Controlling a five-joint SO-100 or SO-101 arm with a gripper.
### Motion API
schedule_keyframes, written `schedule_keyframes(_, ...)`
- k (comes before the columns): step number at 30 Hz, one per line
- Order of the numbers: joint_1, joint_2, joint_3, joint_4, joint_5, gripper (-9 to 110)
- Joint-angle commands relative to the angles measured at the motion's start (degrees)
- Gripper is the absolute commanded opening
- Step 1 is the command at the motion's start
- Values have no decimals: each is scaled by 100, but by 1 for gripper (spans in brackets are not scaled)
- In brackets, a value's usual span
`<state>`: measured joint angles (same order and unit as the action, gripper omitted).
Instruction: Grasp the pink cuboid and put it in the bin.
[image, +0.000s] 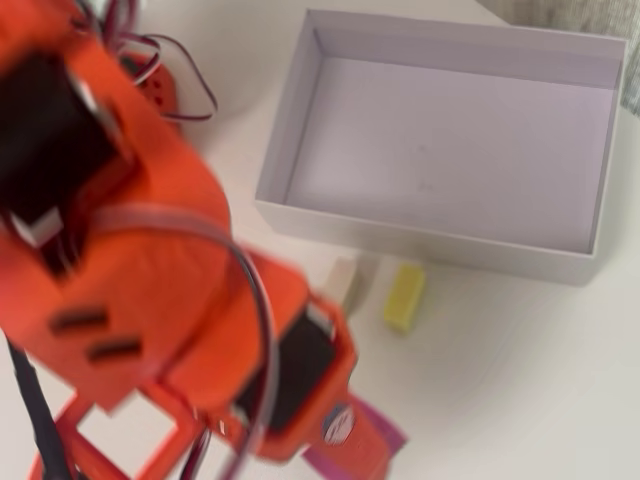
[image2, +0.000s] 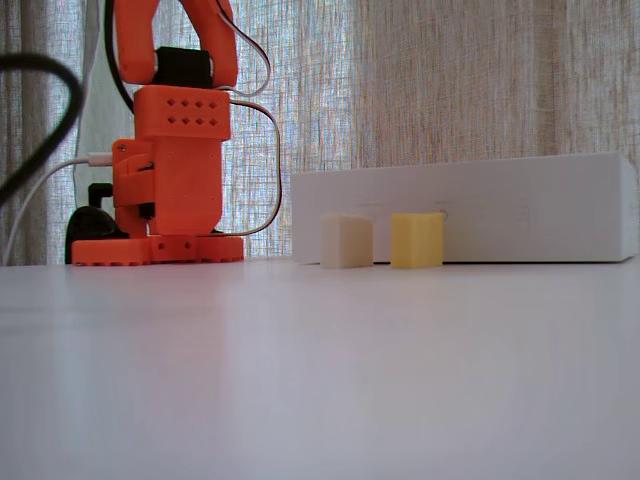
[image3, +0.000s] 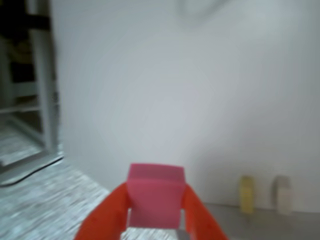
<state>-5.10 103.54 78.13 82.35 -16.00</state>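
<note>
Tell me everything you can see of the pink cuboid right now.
The pink cuboid is a small matte magenta-pink block, foam-like in look, its square face towards the wrist camera. It sits upright between the tool's two orange fingers, which press on its sides. In the overhead view only a strip of it shows beneath the arm, outside the bin. The fixed view does not show it.
</note>
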Motion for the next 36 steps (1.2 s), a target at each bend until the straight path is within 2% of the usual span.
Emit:
schedule_keyframes(1, -738, 606, -879, 105, -299, -8)
schedule_keyframes(8, -2812, 1318, -299, 835, -589, -8)
schedule_keyframes(13, -3814, 1573, 1345, 1134, -598, -8)
schedule_keyframes(16, -3964, 1731, 2760, 721, -642, -8)
schedule_keyframes(22, -3964, 2505, 5229, -888, -712, -8)
schedule_keyframes(26, -3876, 3103, 6003, -1494, -703, 3)
schedule_keyframes(29, -3771, 3270, 6064, -1705, -694, 27)
schedule_keyframes(31, -3630, 3366, 5985, -1986, -686, 36)
schedule_keyframes(36, -3067, 3621, 5449, -2698, -879, 39)
